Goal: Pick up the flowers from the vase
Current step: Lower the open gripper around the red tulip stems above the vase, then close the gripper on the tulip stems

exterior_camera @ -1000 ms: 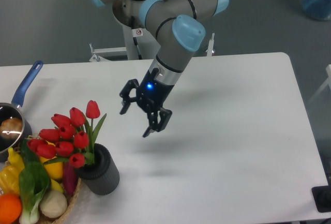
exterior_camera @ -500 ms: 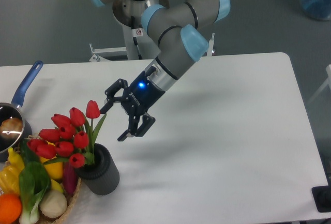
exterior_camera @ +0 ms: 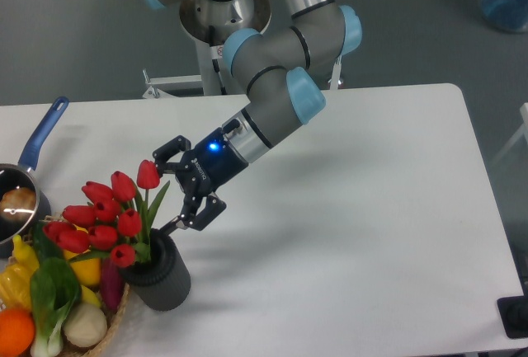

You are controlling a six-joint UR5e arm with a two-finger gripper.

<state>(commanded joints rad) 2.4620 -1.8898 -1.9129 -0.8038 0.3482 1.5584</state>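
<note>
The flowers (exterior_camera: 107, 213), a bunch of red tulips with green stems and leaves, stand in the vase (exterior_camera: 161, 273), a short dark grey ribbed cylinder near the table's front left. My gripper (exterior_camera: 167, 193) is open and tilted toward the left, just to the right of the bunch. Its upper finger is close to the tallest tulip (exterior_camera: 148, 174), and its lower finger hangs just above the vase rim. Nothing is held between the fingers.
A wicker basket (exterior_camera: 115, 317) with yellow, orange, purple and green vegetables sits at the front left corner, against the vase. A blue-handled metal pan (exterior_camera: 25, 177) lies at the left edge. The table's front edge is close below the vase.
The gripper has swung left and slightly down from mid-table to right beside the tulips, staying open. The flowers and vase have not moved.
</note>
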